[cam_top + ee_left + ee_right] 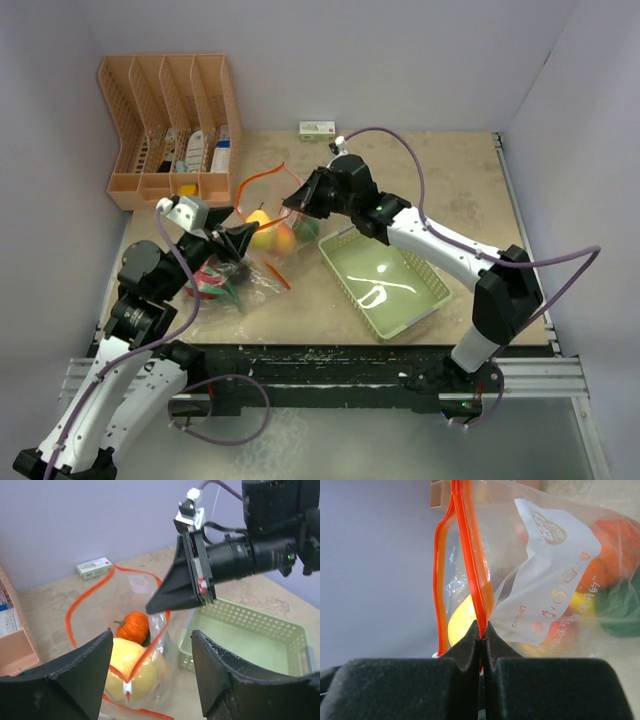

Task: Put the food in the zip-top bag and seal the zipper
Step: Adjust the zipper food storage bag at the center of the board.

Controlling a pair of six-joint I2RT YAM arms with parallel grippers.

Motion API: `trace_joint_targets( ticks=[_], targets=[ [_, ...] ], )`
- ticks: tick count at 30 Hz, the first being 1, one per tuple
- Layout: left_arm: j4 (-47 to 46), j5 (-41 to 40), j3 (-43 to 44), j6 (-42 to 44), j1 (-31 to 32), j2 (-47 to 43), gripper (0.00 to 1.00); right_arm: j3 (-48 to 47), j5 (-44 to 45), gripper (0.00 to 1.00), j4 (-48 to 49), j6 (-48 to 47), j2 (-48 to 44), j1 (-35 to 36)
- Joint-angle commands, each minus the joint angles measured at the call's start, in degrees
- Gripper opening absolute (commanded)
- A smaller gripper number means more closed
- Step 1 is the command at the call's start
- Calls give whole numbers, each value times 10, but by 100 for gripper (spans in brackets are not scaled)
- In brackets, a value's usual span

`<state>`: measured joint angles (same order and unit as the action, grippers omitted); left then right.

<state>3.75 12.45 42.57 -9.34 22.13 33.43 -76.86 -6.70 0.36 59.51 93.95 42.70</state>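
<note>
The clear zip-top bag (268,240) hangs from its mouth, with my right gripper (481,636) shut on the orange-red zipper (470,555). In the top view the right gripper (292,207) sits just right of the bag. Food shows inside the bag: a yellow fruit (129,667), a small orange pumpkin (134,626) and a green piece (620,607). The white slider tab (128,687) sits on the strip in front of the yellow fruit. My left gripper (152,680) stands open just short of the bag, touching nothing. A red and green piece (205,282) lies under the left arm.
The pale green tray (432,282) stands right of the bag, close under the right arm. An orange file organiser (170,130) fills the back left corner. A small box (317,128) lies at the back wall. Walls close in the table on three sides.
</note>
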Motion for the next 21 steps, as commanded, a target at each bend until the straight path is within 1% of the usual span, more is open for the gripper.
trace_joint_targets(
  ticks=[1,2,3,4,6,9,12,15,17,21],
  targets=[
    [0,30,-38,-14,-3,-32,74,-45,-16,0,74,51,9,-3],
    [-7,31,-50,-23,-3,-39,80,-47,-20,0,78,56,14,-5],
    [-9,33,-60,-34,-3,-45,92,-48,-26,0,83,60,18,-6],
    [-8,31,-68,-43,-3,-48,99,-49,-31,0,89,64,21,-7],
    [-1,25,-83,-52,-3,-54,99,-51,-40,0,100,71,27,-11],
    [-1,-16,-109,-68,-3,-75,99,-56,-54,0,110,80,35,-16],
    [-35,-61,-145,-70,-3,-122,99,-59,-71,0,120,90,39,-20],
    [-62,-75,-167,-65,-3,-138,100,-61,-82,0,128,98,37,-23],
    [-82,-83,-180,-65,-3,-137,95,-61,-83,0,130,98,31,-24],
    [-154,-90,-223,-81,-3,-137,80,-63,-82,0,128,97,18,-25]
  ],
)
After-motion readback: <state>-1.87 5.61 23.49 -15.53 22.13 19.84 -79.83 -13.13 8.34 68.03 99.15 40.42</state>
